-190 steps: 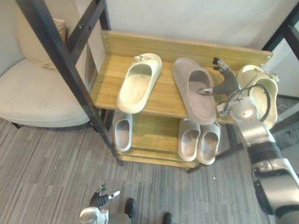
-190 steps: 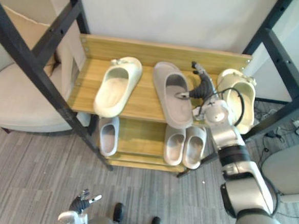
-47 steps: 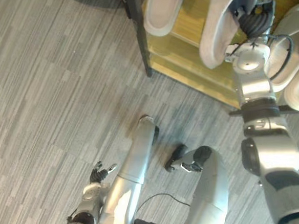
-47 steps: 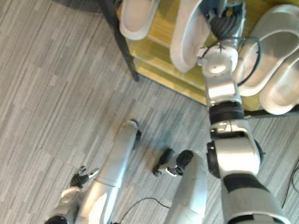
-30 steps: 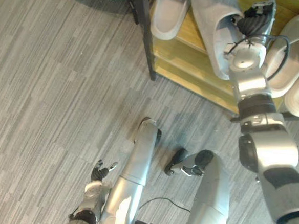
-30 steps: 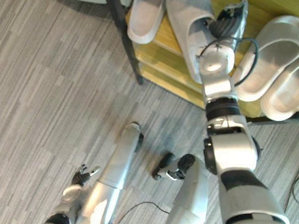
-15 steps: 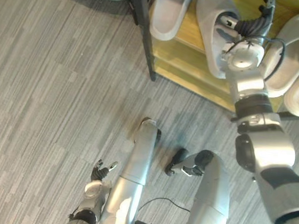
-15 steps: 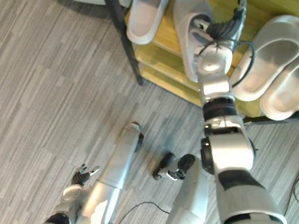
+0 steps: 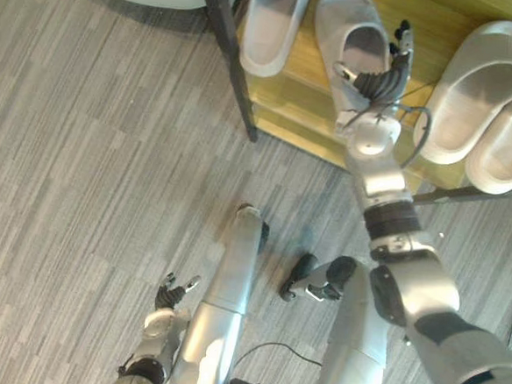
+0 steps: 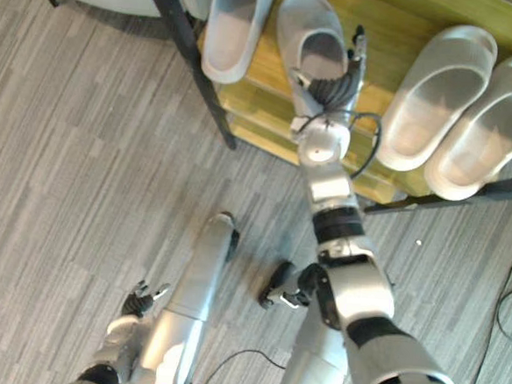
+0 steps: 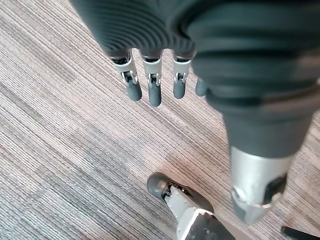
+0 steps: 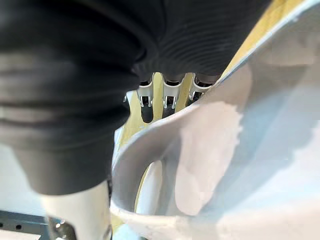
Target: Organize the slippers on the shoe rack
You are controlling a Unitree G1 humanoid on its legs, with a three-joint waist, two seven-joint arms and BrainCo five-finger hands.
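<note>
Right hand [image 9: 378,80], fingers nearly straight, touches the grey slipper [image 9: 338,22].

The shoe rack [image 9: 301,81] is yellow wood with a fine grain, and its post [image 9: 226,49] is black. The middle slipper [image 9: 342,22], the left slipper [image 9: 272,26] and the right pair of slippers [image 9: 474,93] are plain pale grey. The floor [image 9: 89,189] is grey carpet with streaky stripes. The right hand [image 9: 383,73] and left hand [image 9: 171,293] are silver with dark tips.

Inspection finding: no legible text, label, number or sign on the pale grey foam slippers [image 9: 340,15], wooden shoe rack [image 9: 293,102] or grey striped carpet [image 9: 89,189].
</note>
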